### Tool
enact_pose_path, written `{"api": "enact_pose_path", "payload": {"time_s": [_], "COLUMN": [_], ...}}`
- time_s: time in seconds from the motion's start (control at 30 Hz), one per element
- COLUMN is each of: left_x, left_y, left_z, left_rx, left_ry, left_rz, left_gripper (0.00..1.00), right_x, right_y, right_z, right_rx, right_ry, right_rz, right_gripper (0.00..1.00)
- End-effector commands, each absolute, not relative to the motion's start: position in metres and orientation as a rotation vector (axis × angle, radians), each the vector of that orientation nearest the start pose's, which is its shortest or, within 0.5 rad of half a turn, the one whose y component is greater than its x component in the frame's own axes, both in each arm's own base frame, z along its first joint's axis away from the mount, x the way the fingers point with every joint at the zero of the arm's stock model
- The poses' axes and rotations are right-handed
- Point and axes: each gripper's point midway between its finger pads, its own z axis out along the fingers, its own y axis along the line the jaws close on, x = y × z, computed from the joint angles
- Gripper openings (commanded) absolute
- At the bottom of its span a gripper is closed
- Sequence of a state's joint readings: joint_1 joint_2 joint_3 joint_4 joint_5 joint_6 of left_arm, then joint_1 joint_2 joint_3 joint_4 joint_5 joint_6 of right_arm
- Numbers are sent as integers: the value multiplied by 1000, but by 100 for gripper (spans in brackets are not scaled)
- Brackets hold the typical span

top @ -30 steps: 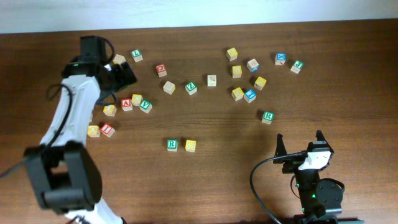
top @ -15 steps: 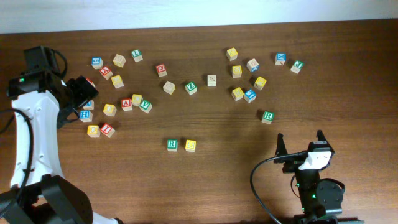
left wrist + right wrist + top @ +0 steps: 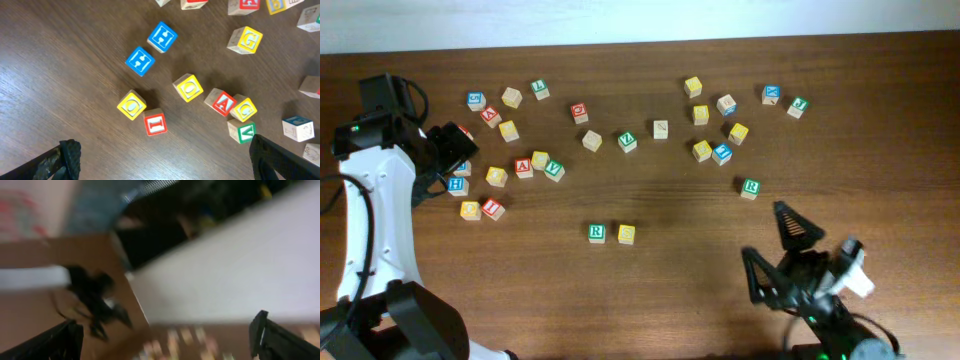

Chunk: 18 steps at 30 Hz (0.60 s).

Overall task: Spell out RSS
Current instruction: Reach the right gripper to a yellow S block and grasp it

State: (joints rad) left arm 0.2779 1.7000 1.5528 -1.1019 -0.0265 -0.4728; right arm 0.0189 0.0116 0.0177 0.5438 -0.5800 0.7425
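Observation:
A green-framed R cube [image 3: 597,233] and a yellow-faced cube [image 3: 626,234] sit side by side at the table's front middle. A second green R cube [image 3: 750,187] lies to the right. Several yellow cubes lie at the back right, one of them [image 3: 702,151] near a blue cube; their letters are too small to read. My left gripper [image 3: 448,148] is open and empty over the left cluster; the left wrist view shows its fingers [image 3: 162,167] wide apart above the cubes. My right gripper [image 3: 763,232] is open and empty at the front right; its wrist view [image 3: 165,340] is blurred.
Under the left wrist lie two blue H cubes [image 3: 162,36], two yellow O cubes [image 3: 188,87], a red I cube [image 3: 155,122], a red A cube [image 3: 221,102] and a green V cube [image 3: 241,131]. More cubes lie scattered along the back of the table [image 3: 660,128].
My left arm swung from the back cluster out to the table's left edge, then held still. My right gripper lifted and tilted in the last half second.

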Motion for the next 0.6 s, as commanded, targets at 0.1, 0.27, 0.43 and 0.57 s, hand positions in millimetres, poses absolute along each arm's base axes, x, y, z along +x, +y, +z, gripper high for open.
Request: {"api": "enact_pose_path", "payload": {"time_s": [0.1,0.27,0.43,0.57], "left_x": [367,367,367,367], "left_y": [112,112,112,112], "left_z": [166,166,166,166], "left_rx": [-1060,-1060,-1060,-1060], "left_ry": [2609,2609,2609,2609], "left_rz": [-5,-5,-5,-5], "left_gripper": [99,99,99,99], "right_x": [159,166,227,284], "right_y": [53,55,72,81], "right_z": [386,441,449,439], "right_rx": [39,-58,-237,-285], "right_ry": [884,984,1331,1579], "right_rz": [865,619,442,468], "right_gripper": [98,98,98,98]}}
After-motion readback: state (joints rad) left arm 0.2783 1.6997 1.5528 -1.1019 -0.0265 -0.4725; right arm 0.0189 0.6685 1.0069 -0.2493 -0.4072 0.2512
